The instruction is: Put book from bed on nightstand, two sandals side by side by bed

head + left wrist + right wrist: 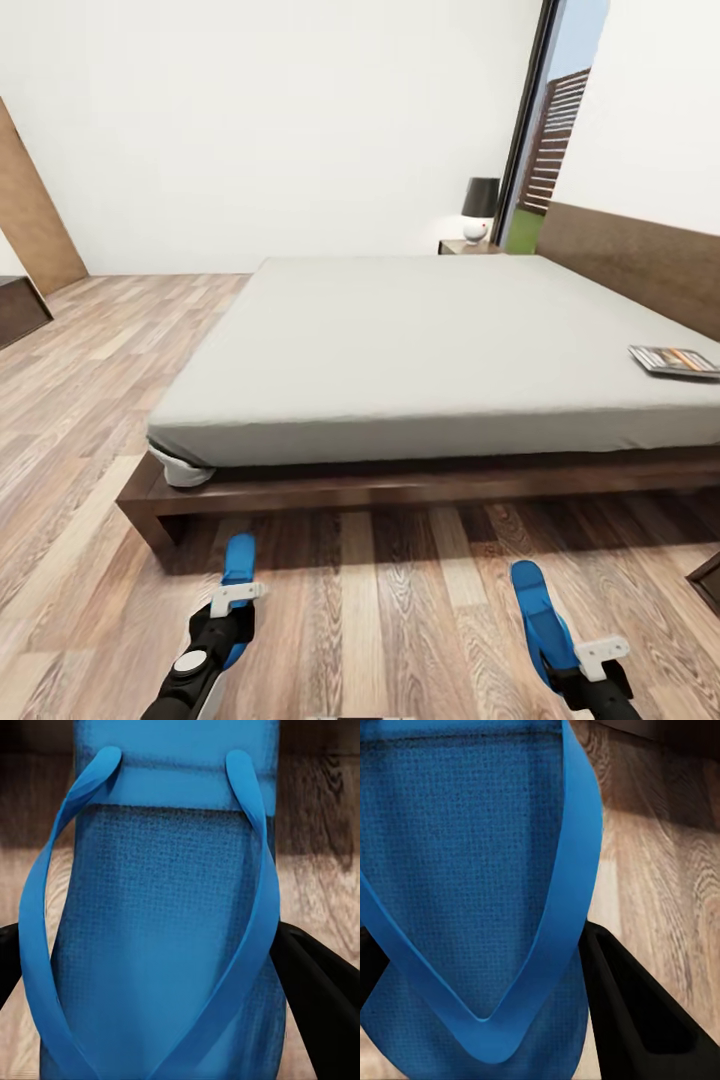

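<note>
1. Beside the low grey-mattressed bed (420,350) with its dark wooden frame, I hold one flat bright blue sandal in each arm: left gripper (228,612) clamps the left sandal (238,575), right gripper (582,668) the right sandal (540,620), heels towards the bed for pairing.
2. Across the mattress lies the thin dark paperback book (676,361); its lettering is too small to read.

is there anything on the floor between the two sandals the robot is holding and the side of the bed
Nothing visible. The left sandal and right sandal sit in the left gripper and right gripper over bare floor beside the bed.
</note>
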### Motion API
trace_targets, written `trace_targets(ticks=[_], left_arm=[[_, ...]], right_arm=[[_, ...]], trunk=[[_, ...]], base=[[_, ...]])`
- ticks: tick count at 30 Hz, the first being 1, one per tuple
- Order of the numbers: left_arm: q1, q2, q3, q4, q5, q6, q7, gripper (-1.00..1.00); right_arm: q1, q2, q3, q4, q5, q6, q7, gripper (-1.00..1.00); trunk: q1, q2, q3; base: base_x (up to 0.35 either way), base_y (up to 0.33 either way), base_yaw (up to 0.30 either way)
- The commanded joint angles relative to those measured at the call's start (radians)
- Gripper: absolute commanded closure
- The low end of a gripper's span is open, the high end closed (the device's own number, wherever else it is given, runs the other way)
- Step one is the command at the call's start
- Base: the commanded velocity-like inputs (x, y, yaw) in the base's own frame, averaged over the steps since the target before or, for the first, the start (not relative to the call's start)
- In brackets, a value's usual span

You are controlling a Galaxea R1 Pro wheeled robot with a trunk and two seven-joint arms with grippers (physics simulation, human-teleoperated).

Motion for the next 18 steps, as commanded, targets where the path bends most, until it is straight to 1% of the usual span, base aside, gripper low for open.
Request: trace_targets(ticks=[1, 3, 4, 8, 11, 12, 14, 15, 17, 18], left_arm=[[0.000, 0.000, -0.004, -0.001, 0.004, 0.005, 0.007, 1.00], [0.000, 0.000, -0.005, -0.001, 0.004, 0.005, 0.007, 1.00], [0.000, -0.001, -0.010, 0.038, -0.001, 0.005, 0.007, 1.00], [0.000, -0.002, -0.013, 0.062, -0.003, 0.004, 0.007, 1.00], [-0.002, -0.001, -0.013, 0.064, -0.003, 0.004, 0.007, 1.00], [-0.002, -0.001, -0.013, 0.063, -0.003, 0.004, 0.007, 1.00], [-0.002, -0.001, -0.013, 0.062, -0.003, 0.005, 0.007, 1.00], [-0.002, -0.001, -0.012, 0.062, -0.003, 0.004, 0.007, 1.00], [-0.002, -0.002, -0.012, 0.063, -0.003, 0.004, 0.007, 1.00], [-0.002, -0.002, -0.012, 0.063, -0.003, 0.004, 0.007, 1.00]], right_arm=[[0.000, 0.001, -0.007, 0.000, 0.007, -0.003, 0.006, 1.00], [0.000, 0.001, -0.007, 0.000, 0.007, -0.001, 0.004, 1.00], [0.000, 0.001, -0.007, 0.000, 0.007, 0.002, 0.000, 1.00], [0.000, 0.001, -0.007, 0.000, 0.007, -0.002, 0.002, 1.00], [0.000, -0.014, -0.006, 0.027, 0.014, -0.022, 0.006, 1.00], [0.000, -0.024, -0.006, 0.036, 0.015, -0.026, 0.006, 1.00], [0.000, -0.058, -0.006, 0.070, 0.013, -0.053, 0.006, 1.00], [0.000, -0.084, -0.006, 0.112, 0.010, -0.099, 0.006, 1.00], [0.000, -0.108, -0.007, 0.179, 0.008, -0.171, 0.004, 1.00], [0.000, -0.113, -0.007, 0.198, 0.008, -0.189, 0.004, 1.00]], trunk=[[0.000, 0.000, 0.000], [0.000, 0.000, 0.000], [0.000, 0.000, 0.000], [0.000, 0.000, 0.000], [0.000, 0.000, 0.000], [0.000, 0.000, 0.000], [0.000, 0.000, 0.000], [0.000, 0.000, 0.000], [0.000, 0.000, 0.000], [0.000, 0.000, 0.000]], base=[[0.005, 0.000, 0.124], [0.029, 0.000, 0.081], [0.036, 0.000, 0.011], [0.011, 0.000, 0.003], [0.000, 0.000, 0.000], [0.000, 0.000, 0.000], [0.000, 0.000, 0.000], [0.000, 0.000, 0.000], [0.000, 0.000, 0.000], [0.000, 0.000, 0.000]])
